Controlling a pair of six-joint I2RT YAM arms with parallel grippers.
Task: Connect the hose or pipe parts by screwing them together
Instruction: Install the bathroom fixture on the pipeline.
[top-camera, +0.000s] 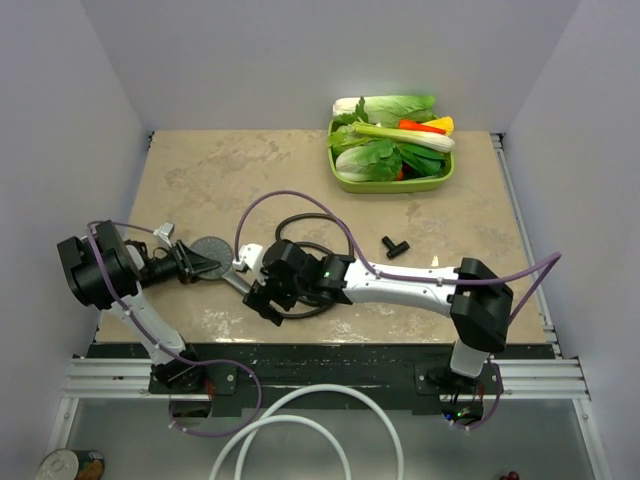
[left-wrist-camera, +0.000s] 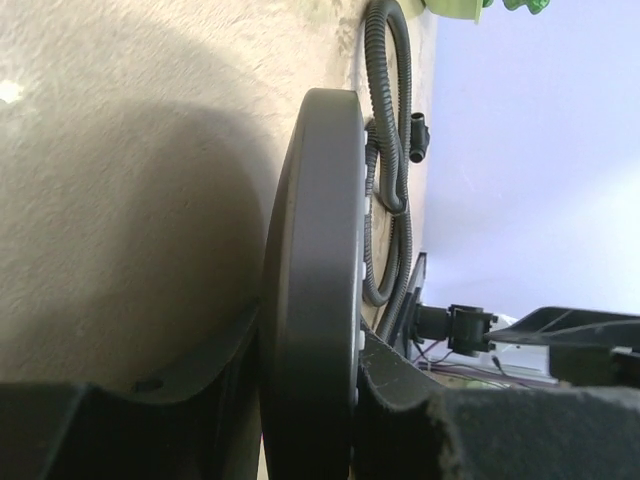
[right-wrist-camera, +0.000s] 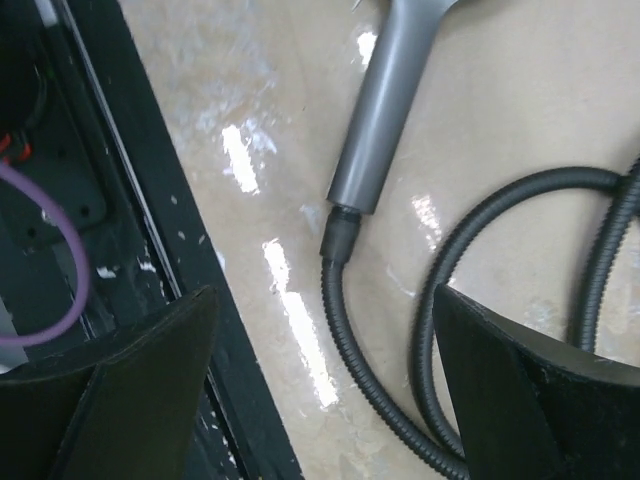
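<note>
The dark grey shower head (top-camera: 210, 247) lies at the table's left, and my left gripper (top-camera: 195, 262) is shut on its round disc. In the left wrist view the disc (left-wrist-camera: 315, 250) stands edge-on, clamped by my left gripper (left-wrist-camera: 310, 400). The handle (right-wrist-camera: 385, 100) runs down to the nut (right-wrist-camera: 340, 232) of the black hose (right-wrist-camera: 345, 340), which sits against the handle's end. My right gripper (right-wrist-camera: 330, 390) hovers open above the hose just below that joint, holding nothing. The hose (top-camera: 300, 225) coils behind the right wrist. The small black T-shaped fitting (top-camera: 395, 245) lies apart to the right.
A green tray (top-camera: 345, 183) of vegetables stands at the back right. The black table rail (right-wrist-camera: 130, 200) runs along the near edge, close to my right gripper (top-camera: 265, 300). A thick white hose (top-camera: 300, 430) and a can (top-camera: 70, 465) lie below the table.
</note>
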